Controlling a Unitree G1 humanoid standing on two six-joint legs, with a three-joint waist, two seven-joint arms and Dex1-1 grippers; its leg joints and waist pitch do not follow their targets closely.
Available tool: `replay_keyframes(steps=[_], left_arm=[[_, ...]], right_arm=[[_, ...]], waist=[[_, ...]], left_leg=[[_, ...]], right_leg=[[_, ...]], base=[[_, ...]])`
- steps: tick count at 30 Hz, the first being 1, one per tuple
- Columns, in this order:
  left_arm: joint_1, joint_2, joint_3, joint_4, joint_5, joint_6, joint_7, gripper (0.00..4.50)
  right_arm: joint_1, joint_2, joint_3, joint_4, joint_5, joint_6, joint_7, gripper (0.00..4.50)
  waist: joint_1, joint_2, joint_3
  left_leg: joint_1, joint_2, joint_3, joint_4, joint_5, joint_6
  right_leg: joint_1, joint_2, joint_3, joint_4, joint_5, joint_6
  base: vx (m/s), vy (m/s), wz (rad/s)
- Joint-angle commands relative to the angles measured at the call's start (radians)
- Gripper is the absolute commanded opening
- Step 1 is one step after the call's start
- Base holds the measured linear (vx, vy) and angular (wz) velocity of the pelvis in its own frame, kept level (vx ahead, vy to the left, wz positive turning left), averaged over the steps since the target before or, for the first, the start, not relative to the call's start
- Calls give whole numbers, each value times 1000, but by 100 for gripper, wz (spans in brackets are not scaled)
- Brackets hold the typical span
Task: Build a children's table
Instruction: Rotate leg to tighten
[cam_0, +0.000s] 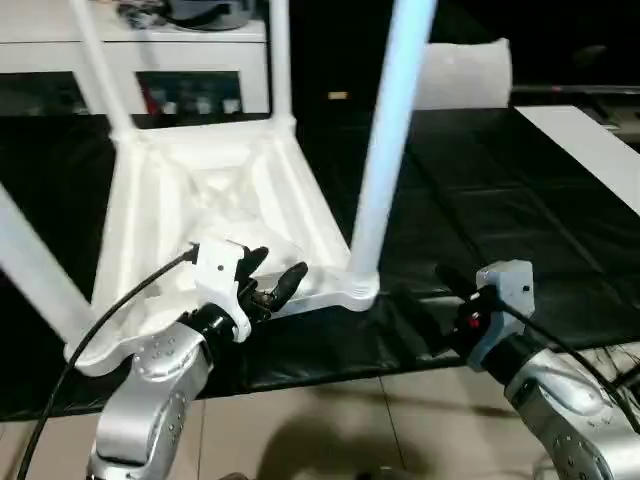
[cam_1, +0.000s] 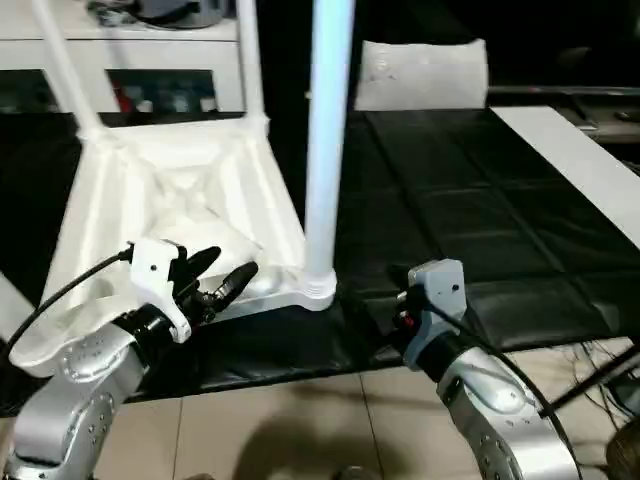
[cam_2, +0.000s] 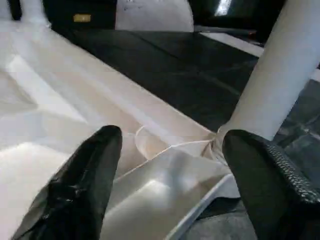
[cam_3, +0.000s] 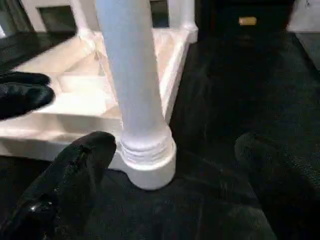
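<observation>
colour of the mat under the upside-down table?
Black mat; clearest in the right wrist view, beside the white table.

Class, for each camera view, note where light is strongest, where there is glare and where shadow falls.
Left eye view: the table's underside glares white, ribs nearly washed out; a soft shadow lies on the floor tiles. Left wrist view: a sheen on the fingers of the left hand. Right wrist view: the near leg is evenly lit; the black mat swallows light.
</observation>
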Motion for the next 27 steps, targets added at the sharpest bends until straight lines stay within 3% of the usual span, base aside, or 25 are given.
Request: replay_keyframes(steps=[1, 2, 3, 4, 5, 6, 7, 8, 9, 10, 11, 12, 13, 14, 15, 16, 17, 18, 19, 20, 22, 24, 25, 26, 27], left_arm=[[16, -15, 4, -4, 24, -6, 47, 385], [18, -25, 2, -5, 27, -8, 59, 396], [19, -34, 1, -7, 26, -7, 62, 405], [19, -37, 1, -8, 25, -6, 62, 413], [20, -46, -2, -10, 32, -6, 73, 413], [21, -55, 1, -12, 27, 1, 81, 413], [22, -60, 4, -14, 23, 8, 87, 413], [21, -52, -2, -13, 33, 22, 92, 413], [20, -44, -7, -10, 41, 20, 91, 413], [20, -37, -9, -9, 50, 15, 92, 413], [19, -34, -8, -9, 52, 17, 93, 413], [17, -30, -8, -9, 54, 21, 92, 413], [16, -25, -10, -8, 55, 23, 88, 413], [14, -9, -17, -6, 67, 16, 78, 413], [14, -7, -17, -5, 69, 14, 77, 413], [11, -6, -9, -8, 56, 10, 68, 413], [10, -7, -4, -10, 51, 8, 65, 413], [9, -7, -1, -12, 49, 8, 63, 413], [8, -7, 1, -13, 50, 7, 63, 413], [2, -3, 8, -14, 45, 4, 60, 413], [0, -2, 10, -15, 43, 2, 59, 413], [-2, 0, 14, -16, 36, 4, 59, 413], [0, 6, 16, -20, 28, 8, 54, 413], [4, 8, 17, -23, 25, 8, 50, 413], [7, 8, 17, -25, 25, 6, 48, 413]], right_arm=[[-4, 0, -4, -25, -15, 20, -27, 450], [-4, 6, -11, -23, -12, 18, -39, 450], [-5, 15, -20, -22, -5, 18, -46, 450], [-6, 19, -24, -21, -2, 18, -49, 450], [-5, 23, -27, -24, 0, 19, -52, 450], [-3, 22, -27, -27, 0, 24, -55, 450], [-2, 24, -26, -29, 3, 29, -56, 450], [1, 23, -23, -33, 3, 35, -55, 450], [3, 20, -18, -36, -2, 37, -55, 450], [8, 17, -13, -39, -10, 39, -58, 450], [10, 18, -11, -40, -12, 39, -61, 450], [12, 18, -10, -40, -13, 39, -64, 450], [13, 18, -10, -40, -14, 39, -65, 450], [18, 19, -7, -42, -18, 38, -69, 450], [18, 19, -7, -42, -18, 38, -70, 450], [21, 17, -2, -42, -25, 34, -70, 450], [22, 15, 2, -41, -27, 31, -69, 450], [23, 14, 4, -41, -28, 29, -69, 450], [24, 14, 5, -40, -28, 28, -69, 450], [20, 10, 15, -30, -44, 15, -71, 450], [19, 8, 19, -27, -50, 10, -72, 450], [18, 9, 21, -25, -54, 8, -74, 450], [18, 16, 21, -23, -53, 10, -76, 450], [18, 19, 20, -23, -52, 11, -78, 450], [19, 20, 20, -22, -52, 11, -78, 450]], waist=[[1, 12, -44], [-1, 21, -42], [-5, 28, -31], [-12, 33, -31], [12, 29, -16], [17, 22, -21], [51, 4, -23], [53, -59, -27], [81, -63, -23], [108, -70, -39], [116, -84, -54], [119, -85, -60], [123, -60, -59], [115, -55, -57], [108, -46, -56], [110, -34, -48], [107, -26, -48], [106, -20, -50], [102, -18, -50], [95, -16, -45], [82, -18, -39], [74, -10, -38], [69, -10, -41], [71, -10, -44], [70, -17, -45]], left_leg=[[-19, 48, -90, -132, -654, -81], [-1, 71, -132, -148, -707, -93], [2, 98, -183, -191, -760, -78], [53, 185, -156, -189, -784, -92], [34, 228, -137, -237, -809, -76], [38, 221, -115, -230, -783, -26], [28, 193, -52, -203, -707, 48], [52, 37, 51, -3, -535, 22], [61, -14, 74, 143, -333, 41], [-36, 7, 32, 134, -100, 38], [-53, 12, 28, 95, -53, 0], [-46, 13, 23, 63, -61, -6], [3, 32, 16, 6, -80, 21], [13, 36, 13, -20, -100, 65], [5, 31, 10, -23, -106, 59], [12, 33, 16, -21, -144, 34], [27, 41, 19, -27, -174, 15], [34, 51, 17, -34, -182, 9], [35, 66, 13, -49, -191, 4], [44, 84, 6, -64, -240, 7], [46, 87, 3, -77, -293, 2], [58, 92, 0, -81, -341, -7], [51, 94, -3, -86, -334, -10], [48, 96, -2, -88, -315, -9], [50, 98, -1, -88, -307, -6]], right_leg=[[47, -31, -8, -51, -479, -89], [43, -12, -11, -37, -350, -136], [47, 14, -6, 14, -277, -169], [15, 17, 21, 30, -244, -140], [17, 33, 28, 114, -191, -108], [17, 38, 39, 134, -163, -84], [18, 19, 89, 117, -207, -70], [-52, -11, 131, -77, -536, -102], [-77, -76, 138, -138, -825, -58], [1, -92, 211, -109, -1013, 105], [17, -61, 198, -68, -914, 248], [27, -46, 193, -50, -772, 259], [20, -26, 173, -43, -485, 200], [17, 6, 147, -41, -322, 149], [29, 12, 138, -44, -319, 145], [23, 7, 128, -65, -405, 140], [21, 4, 119, -77, -499, 114], [21, 3, 111, -81, -513, 91], [27, 2, 100, -82, -487, 58], [23, -2, 94, -84, -464, 18], [32, -13, 94, -82, -463, -29], [29, -23, 96, -86, -488, -63], [40, -26, 97, -81, -452, -81], [40, -26, 101, -75, -397, -93], [39, -27, 102, -73, -377, -99]], base=[[-25, -24, 37], [26, -59, 63], [28, -108, 64], [47, -220, 85], [19, -172, 51], [35, -273, 45], [38, -331, 34], [38, -331, 34], [6, -289, 3], [-16, -119, -7], [30, -214, -14], [50, -173, 5], [38, -223, 9], [-9, -127, 15], [-19, -95, 1], [-22, -58, 0], [-22, -58, 0], [0, 0, 0], [0, 0, 0], [0, 0, 0], [1, 30, 2], [6, 74, 0], [14, 109, -2], [14, 73, -3], [16, 62, 0]])
